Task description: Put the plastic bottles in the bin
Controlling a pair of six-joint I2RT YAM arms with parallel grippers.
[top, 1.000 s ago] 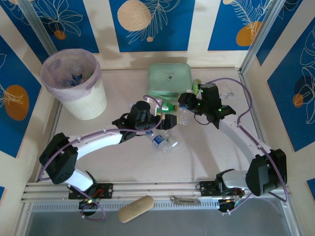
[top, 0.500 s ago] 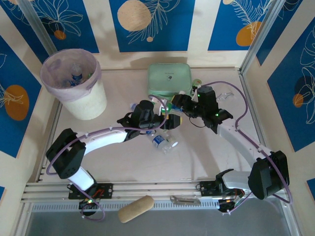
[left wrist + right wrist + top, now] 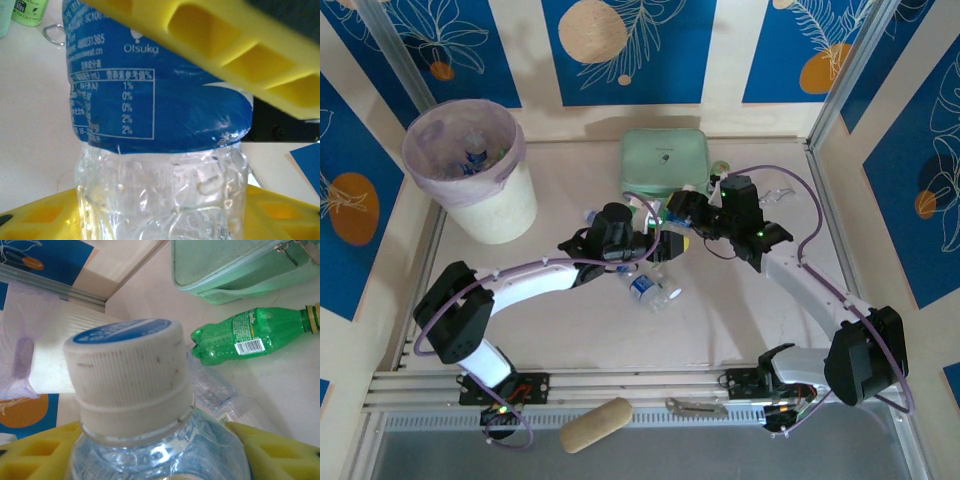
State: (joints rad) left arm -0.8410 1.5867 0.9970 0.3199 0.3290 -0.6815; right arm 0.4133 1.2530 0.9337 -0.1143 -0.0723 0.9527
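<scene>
At the far left of the table, a white bin (image 3: pixel 502 215) with a pink liner, a few bottles inside. Near the middle, left gripper (image 3: pixel 656 247) clamped on a clear bottle with a blue label (image 3: pixel 160 150), well apart from the bin. Just to its right, right gripper (image 3: pixel 682 222) opening around the same bottle's white cap (image 3: pixel 131 365) end, near a mint case (image 3: pixel 664 160). Probably mid-handover, right to left; next, right gripper letting go and left carrying the bottle to the bin.

Top view high behind arms (image 3: pixel 530 280), looking down, wrist views tight against one bottle, right one sharing the bin (image 3: pixel 50 350).
</scene>
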